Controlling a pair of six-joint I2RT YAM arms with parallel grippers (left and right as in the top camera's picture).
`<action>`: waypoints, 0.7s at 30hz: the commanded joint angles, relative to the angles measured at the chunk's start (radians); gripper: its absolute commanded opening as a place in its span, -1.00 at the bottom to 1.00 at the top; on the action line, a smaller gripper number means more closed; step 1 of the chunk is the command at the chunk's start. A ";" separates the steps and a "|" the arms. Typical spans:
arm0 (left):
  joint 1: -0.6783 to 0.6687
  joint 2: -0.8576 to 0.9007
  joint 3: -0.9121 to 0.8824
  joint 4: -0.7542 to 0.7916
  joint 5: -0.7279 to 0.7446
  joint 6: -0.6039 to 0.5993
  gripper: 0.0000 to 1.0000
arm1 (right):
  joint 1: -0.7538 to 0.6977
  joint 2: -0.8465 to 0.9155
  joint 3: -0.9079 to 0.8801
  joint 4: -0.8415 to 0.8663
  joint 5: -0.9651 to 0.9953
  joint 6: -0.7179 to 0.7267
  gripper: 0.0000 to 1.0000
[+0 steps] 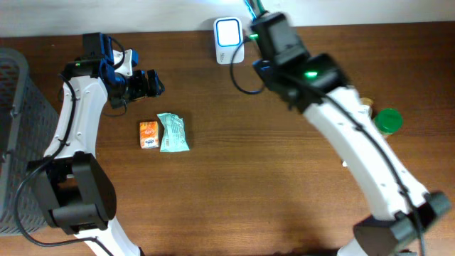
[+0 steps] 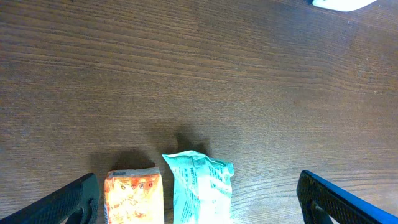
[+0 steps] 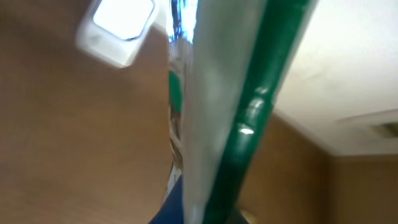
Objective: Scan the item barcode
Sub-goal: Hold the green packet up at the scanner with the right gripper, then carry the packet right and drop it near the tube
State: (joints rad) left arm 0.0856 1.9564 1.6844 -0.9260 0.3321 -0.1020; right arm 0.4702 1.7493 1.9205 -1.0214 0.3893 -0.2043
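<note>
The dark brown wooden table (image 1: 256, 192) carries a white barcode scanner (image 1: 229, 39) with a lit window at 12 o'clock. At 9 o'clock lie 2 items: an orange carton (image 1: 148, 134) and, just beside it at its 3 o'clock, a mint-green packet (image 1: 173, 133). A green-lidded container (image 1: 388, 121) stands at 3 o'clock.

Left jaws wide apart, right jaws closed

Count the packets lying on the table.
2. Orange packet and teal packet lie side by side near the open left claw. The right claw grips a green package, not counted; its arm may hide more.
</note>
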 commanded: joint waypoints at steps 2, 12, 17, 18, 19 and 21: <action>0.004 -0.004 0.001 0.002 0.000 0.006 0.98 | -0.168 -0.027 0.000 -0.174 -0.573 0.120 -0.91; 0.004 -0.004 0.001 0.002 0.000 0.006 0.98 | -0.468 0.032 -0.290 -0.223 -0.621 0.111 -0.92; 0.004 -0.004 0.001 0.002 0.000 0.006 0.99 | -0.614 0.035 -0.474 -0.087 -0.575 0.108 -0.92; 0.004 -0.004 0.001 0.002 0.000 0.006 0.98 | -0.638 0.037 -0.491 -0.070 -0.564 0.109 -0.91; 0.005 -0.004 0.001 0.002 0.000 0.006 0.98 | -0.662 0.039 -0.504 -0.056 -0.557 0.109 -0.92; 0.005 -0.004 0.001 0.002 0.000 0.006 0.98 | -0.709 0.043 -0.521 -0.034 -0.544 0.109 -0.92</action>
State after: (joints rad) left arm 0.0856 1.9564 1.6844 -0.9257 0.3321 -0.1020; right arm -0.1787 1.7893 1.4227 -1.0756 -0.1890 -0.1009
